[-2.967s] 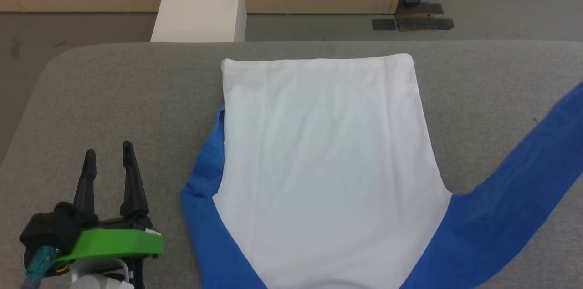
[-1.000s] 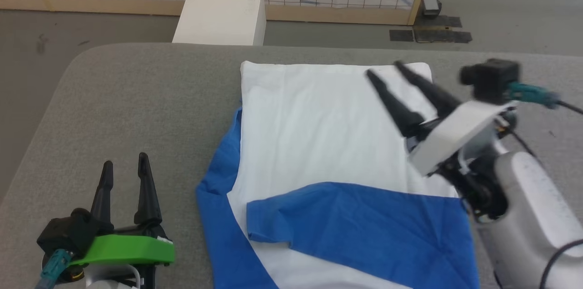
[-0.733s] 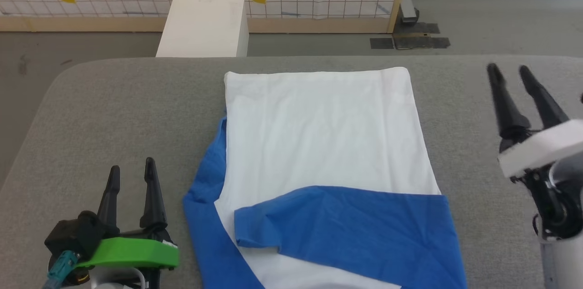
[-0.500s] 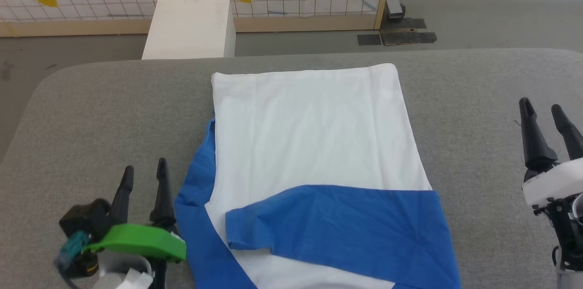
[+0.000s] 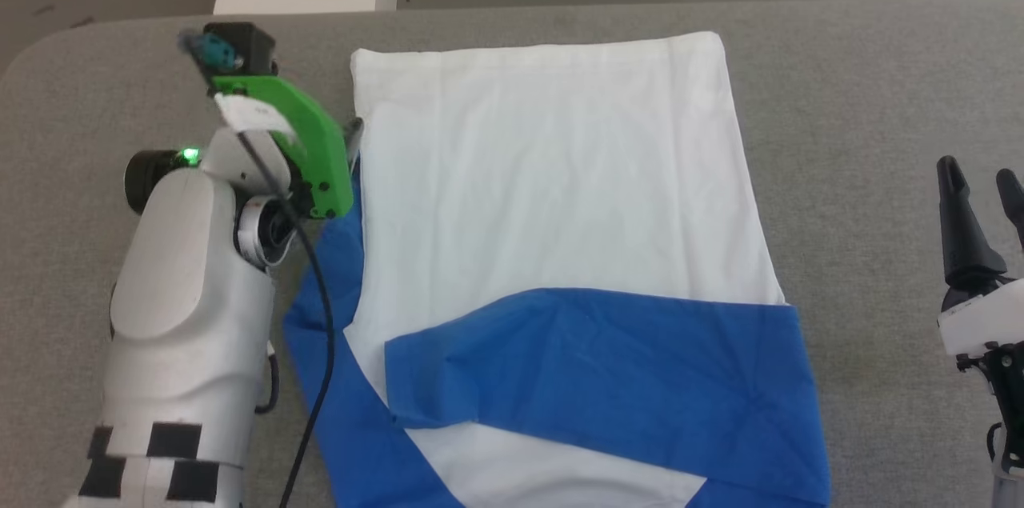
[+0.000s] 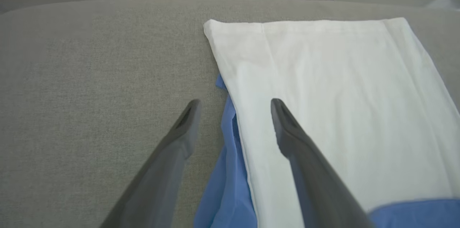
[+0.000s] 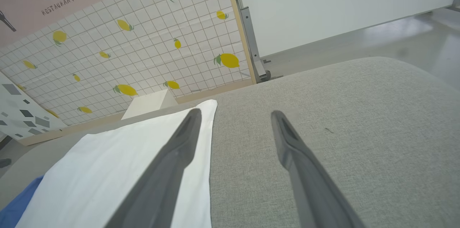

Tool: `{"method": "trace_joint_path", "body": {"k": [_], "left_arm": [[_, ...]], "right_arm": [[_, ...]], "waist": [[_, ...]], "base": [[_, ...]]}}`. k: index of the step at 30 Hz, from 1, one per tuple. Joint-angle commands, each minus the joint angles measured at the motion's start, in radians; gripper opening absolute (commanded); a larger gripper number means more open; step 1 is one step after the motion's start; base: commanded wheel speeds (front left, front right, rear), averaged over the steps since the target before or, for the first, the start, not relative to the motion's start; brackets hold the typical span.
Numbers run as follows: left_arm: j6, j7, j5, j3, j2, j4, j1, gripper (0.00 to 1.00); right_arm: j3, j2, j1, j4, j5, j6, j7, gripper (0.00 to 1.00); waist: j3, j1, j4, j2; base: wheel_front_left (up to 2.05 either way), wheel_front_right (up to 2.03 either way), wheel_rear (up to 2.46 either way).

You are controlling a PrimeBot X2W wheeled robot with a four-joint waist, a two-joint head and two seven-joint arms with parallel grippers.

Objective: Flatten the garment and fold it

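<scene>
On the grey padded table (image 5: 864, 92), the garment (image 5: 552, 172) lies flat, one blue sleeve (image 5: 600, 364) folded across its near part and the other sleeve (image 5: 336, 316) poking out from under its left edge. The left wrist view shows what the green mount (image 5: 308, 140) hides in the head view: the left gripper (image 6: 233, 104) gapes wide and empty, one finger over bare padding, the other over white cloth. The right gripper (image 5: 978, 170), equally spread and holding nothing, hangs well off to the garment's right, its wrist view taking in a lemon-patterned wall (image 7: 143, 48).
</scene>
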Motion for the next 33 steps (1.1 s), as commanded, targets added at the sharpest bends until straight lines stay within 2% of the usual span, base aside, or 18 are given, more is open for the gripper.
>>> {"method": "trace_joint_path", "body": {"k": [1, 3, 5, 15, 16, 17, 18, 19, 24, 33], "left_arm": [[0.008, 0.043, 0.013, -0.015, 0.010, 0.031, -0.030, 1.00], [0.020, 0.146, 0.039, -0.044, 0.029, 0.093, -0.083, 1.00], [0.026, 0.176, 0.052, -0.056, 0.038, 0.113, -0.103, 1.00], [0.034, 0.189, 0.074, -0.089, 0.055, 0.167, -0.110, 1.00], [0.035, 0.187, 0.075, -0.091, 0.056, 0.171, -0.109, 0.93], [0.037, 0.175, 0.077, -0.093, 0.056, 0.172, -0.109, 0.25], [0.036, 0.170, 0.079, -0.096, 0.058, 0.175, -0.110, 0.04], [0.036, 0.162, 0.075, -0.093, 0.057, 0.179, -0.111, 0.00], [0.044, 0.109, 0.044, -0.068, 0.045, 0.189, -0.119, 0.00], [0.083, -0.019, -0.087, 0.071, 0.020, 0.182, -0.101, 0.00]], "right_arm": [[0.005, 0.005, -0.014, -0.008, -0.004, -0.001, 0.006, 1.00], [0.013, 0.008, -0.027, -0.017, -0.004, -0.001, 0.008, 1.00], [0.013, 0.009, -0.032, -0.019, -0.005, -0.001, 0.007, 1.00], [-0.007, 0.016, -0.037, -0.029, -0.006, -0.001, 0.000, 1.00], [-0.006, 0.017, -0.037, -0.030, -0.005, -0.001, 0.000, 1.00], [-0.006, 0.017, -0.037, -0.031, -0.004, -0.001, 0.000, 1.00], [-0.005, 0.018, -0.036, -0.031, -0.003, -0.001, 0.001, 1.00], [-0.005, 0.019, -0.036, -0.031, -0.002, -0.001, 0.001, 1.00], [-0.001, 0.021, -0.034, -0.021, -0.006, -0.001, 0.000, 1.00], [0.000, 0.021, -0.017, 0.008, -0.018, -0.001, 0.005, 1.00]], "waist": [[0.057, 0.0000, -0.010, 0.0059], [0.084, 0.0000, -0.023, 0.0059], [0.095, 0.0000, -0.030, 0.0059], [0.116, 0.0000, -0.047, 0.0059], [0.118, 0.0000, -0.048, 0.0059], [0.121, 0.0000, -0.048, 0.0059], [0.122, 0.0000, -0.049, 0.0059], [0.124, 0.0000, -0.050, 0.0059], [0.119, 0.0000, -0.041, 0.0059], [0.040, 0.0000, 0.023, 0.0059]], "base": [[0.00, 0.00, 0.00], [0.00, 0.00, 0.00], [0.00, 0.00, 0.00], [0.00, 0.00, 0.00], [0.00, 0.00, 0.00], [0.00, 0.00, 0.00], [0.00, 0.00, 0.00], [0.00, 0.00, 0.00], [0.00, 0.00, 0.00], [0.00, 0.00, 0.00]]}}
